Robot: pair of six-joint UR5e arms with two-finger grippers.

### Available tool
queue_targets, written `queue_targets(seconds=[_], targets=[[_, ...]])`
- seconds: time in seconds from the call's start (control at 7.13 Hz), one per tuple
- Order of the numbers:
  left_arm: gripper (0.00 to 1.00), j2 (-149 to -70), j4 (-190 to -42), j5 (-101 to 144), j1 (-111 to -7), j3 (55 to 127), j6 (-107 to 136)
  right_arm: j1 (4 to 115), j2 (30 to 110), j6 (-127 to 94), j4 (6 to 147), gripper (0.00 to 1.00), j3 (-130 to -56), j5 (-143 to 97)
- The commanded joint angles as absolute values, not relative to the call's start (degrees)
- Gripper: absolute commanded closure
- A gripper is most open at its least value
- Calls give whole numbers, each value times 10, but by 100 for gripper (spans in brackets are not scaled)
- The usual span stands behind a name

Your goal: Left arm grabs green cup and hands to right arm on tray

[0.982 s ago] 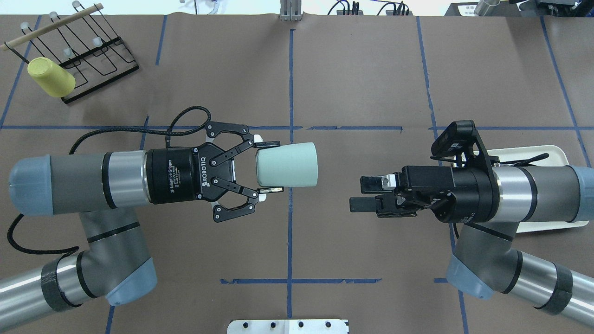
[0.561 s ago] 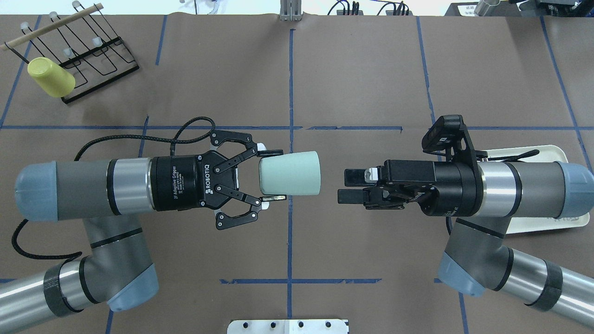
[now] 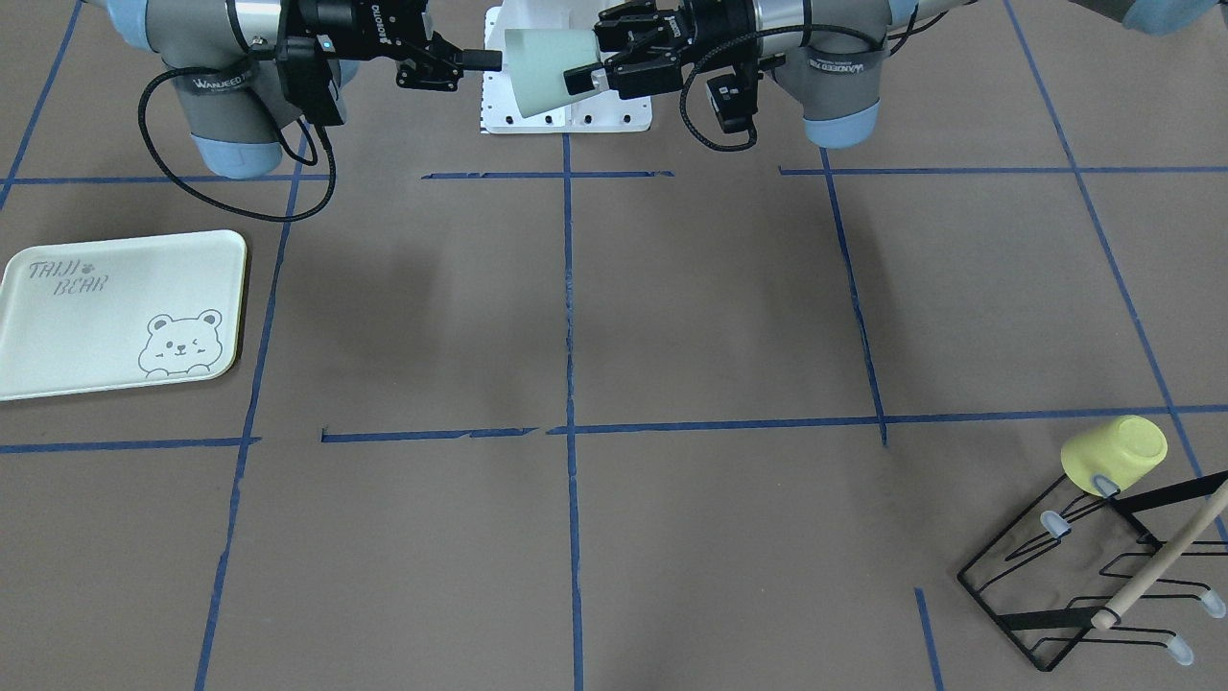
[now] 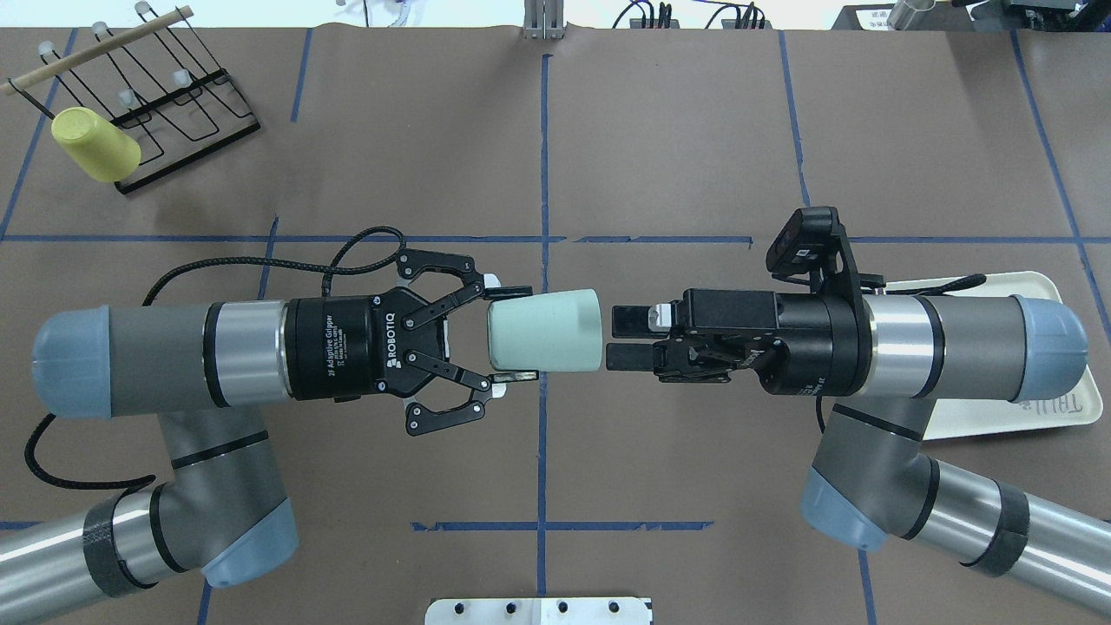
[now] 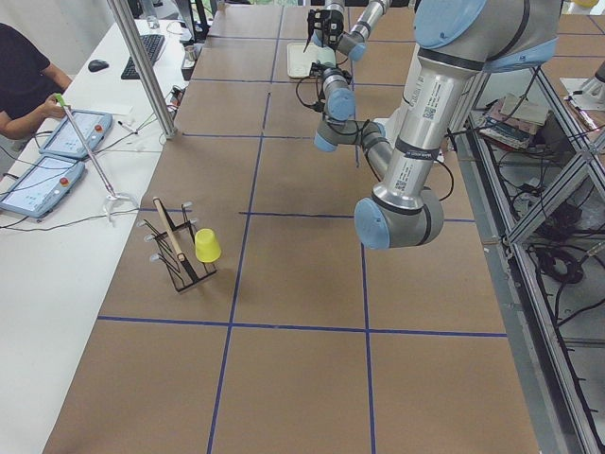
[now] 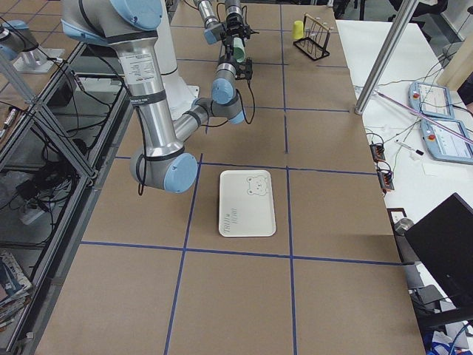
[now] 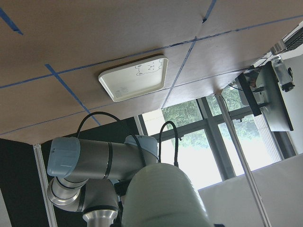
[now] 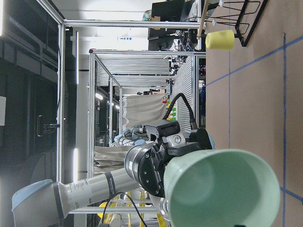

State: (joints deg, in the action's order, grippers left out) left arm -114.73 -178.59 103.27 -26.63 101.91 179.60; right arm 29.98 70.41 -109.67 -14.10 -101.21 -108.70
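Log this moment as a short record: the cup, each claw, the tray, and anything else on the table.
cup: green cup, held sideways in the air, open end toward the robot's right
holder: left claw, shut on the green cup at its narrow base end
receiver: right claw, open, tips close to the cup's rim, no grip yet
tray: tray, flat on the table on the robot's right, cup not on it
other: yellow cup, hung on a wire rack at the far left

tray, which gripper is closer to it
Right. The right gripper is mid-table with its arm stretched over the tray; the left gripper is farther away, holding the green cup beyond it.
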Motion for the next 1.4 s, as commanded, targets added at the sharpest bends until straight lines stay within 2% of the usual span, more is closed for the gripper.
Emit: queue_targets(seconds=[0.0,1.12,1.26], targets=[[92,-1147,-1786,1033,-265,1020,1799,300,698,-1096,-139,11,-1008,-1080],[91,-1138,-1786,1033,-249,1030,1806,294,696,-1077,-139,11,-1004,-1051],[89,-1139,-1786,1033,-248,1030,1805,289,696,-1077,-140,14,-1004,-1051]])
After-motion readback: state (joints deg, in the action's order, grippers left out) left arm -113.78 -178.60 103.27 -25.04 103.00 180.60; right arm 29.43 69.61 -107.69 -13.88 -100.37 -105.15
